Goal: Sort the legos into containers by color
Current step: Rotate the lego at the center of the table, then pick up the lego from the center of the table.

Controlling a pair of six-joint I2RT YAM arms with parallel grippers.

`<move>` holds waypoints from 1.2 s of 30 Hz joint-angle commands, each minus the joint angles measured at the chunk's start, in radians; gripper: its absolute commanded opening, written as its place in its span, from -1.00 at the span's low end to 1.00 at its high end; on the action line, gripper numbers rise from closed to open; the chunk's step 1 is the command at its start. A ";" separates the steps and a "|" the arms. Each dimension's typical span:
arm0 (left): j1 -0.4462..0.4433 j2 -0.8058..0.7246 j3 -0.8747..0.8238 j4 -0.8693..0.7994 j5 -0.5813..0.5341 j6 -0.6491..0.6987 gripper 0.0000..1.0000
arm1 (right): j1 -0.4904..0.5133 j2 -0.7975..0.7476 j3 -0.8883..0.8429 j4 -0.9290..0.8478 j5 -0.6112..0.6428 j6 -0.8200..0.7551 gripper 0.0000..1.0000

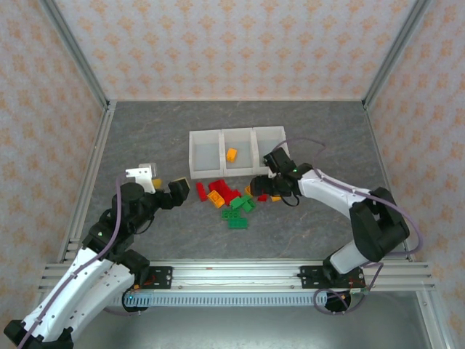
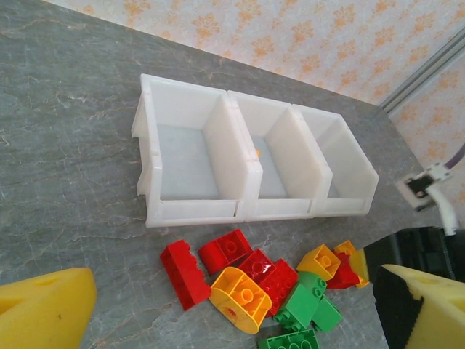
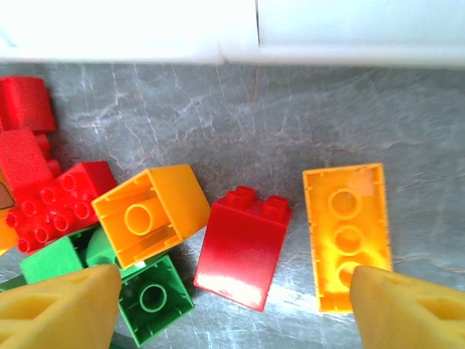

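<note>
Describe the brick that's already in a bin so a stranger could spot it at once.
Find the white three-bin tray in the middle of the table. In its centre bin lies one orange brick. It is the only brick inside the tray; all the others sit in the loose pile on the table in front.

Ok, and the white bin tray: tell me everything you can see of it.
The bin tray looks like translucent white plastic: three rectangular, open-top compartments joined in a row, divided by thin walls. It sits flat and upright on the grey marbled table, behind the lego pile, which lies just clear of its near wall. One orange brick lies in the middle compartment; I see no other brick inside.
</note>
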 commanded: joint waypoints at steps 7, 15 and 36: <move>-0.007 -0.005 -0.006 0.025 0.021 0.020 0.98 | -0.088 -0.074 -0.046 -0.102 0.158 -0.073 0.70; -0.008 -0.027 -0.015 0.037 0.022 0.022 0.98 | -0.091 0.012 -0.058 -0.091 0.088 -0.076 0.72; -0.008 -0.020 -0.012 0.032 0.016 0.022 0.98 | -0.081 0.206 0.005 -0.032 0.077 -0.055 0.41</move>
